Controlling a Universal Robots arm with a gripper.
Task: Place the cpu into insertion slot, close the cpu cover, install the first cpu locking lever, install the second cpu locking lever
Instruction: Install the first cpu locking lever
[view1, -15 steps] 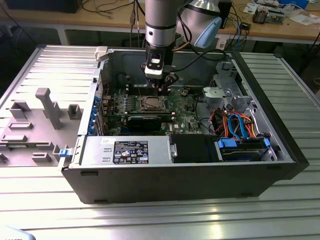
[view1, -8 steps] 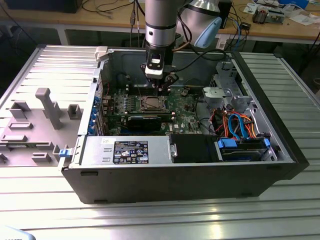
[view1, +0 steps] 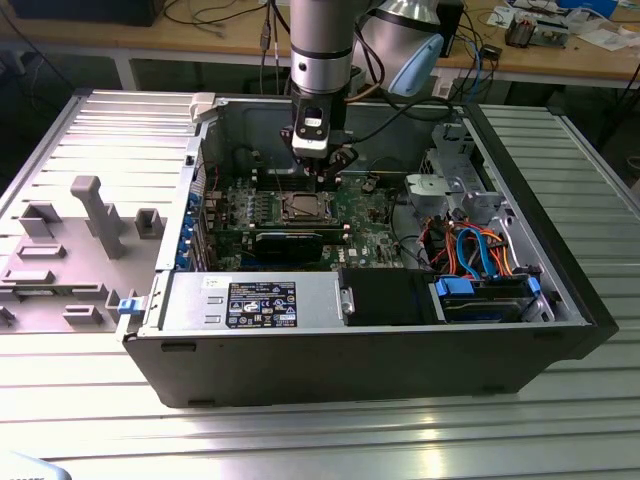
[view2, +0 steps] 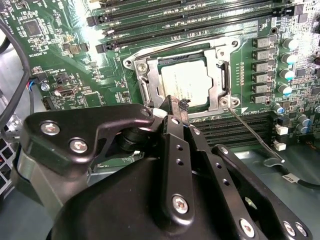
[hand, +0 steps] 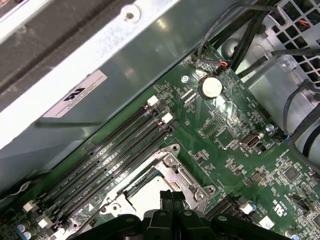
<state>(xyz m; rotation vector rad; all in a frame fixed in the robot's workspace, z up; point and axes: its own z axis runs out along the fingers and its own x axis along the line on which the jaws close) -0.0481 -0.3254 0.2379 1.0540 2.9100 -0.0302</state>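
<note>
The arm comes down into an open computer case (view1: 380, 360) that lies on a ribbed metal table (view1: 300, 430). In the exterior view the claw (view1: 322, 172) hangs just above the green board (view1: 365, 215), close to the far side of the socket area.

In the second wrist view the claw (view2: 176, 106) has its two fingers drawn together into one narrow black tip, with nothing seen between them. The first wrist view shows the claw (hand: 170, 197) the same way, its pads side by side. The tip sits right at the edge of the insertion slot (view2: 134, 62). Whether it touches the metal there cannot be told.

The cpu (view2: 186, 84) already lies flat in the slot, its pale silvery top facing up. The cpu cover (view2: 219, 75) is down over it, so the chip shows through the square window in both wrist views. The cpu (view1: 301, 207) is a small bright square in the middle of the board in the exterior view.

A thin wire lever (view2: 252, 134) runs from a corner of the slot and slants out across the dark memory slots (view2: 235, 127) beside it. It stands free of the frame and is not tucked in.
</note>
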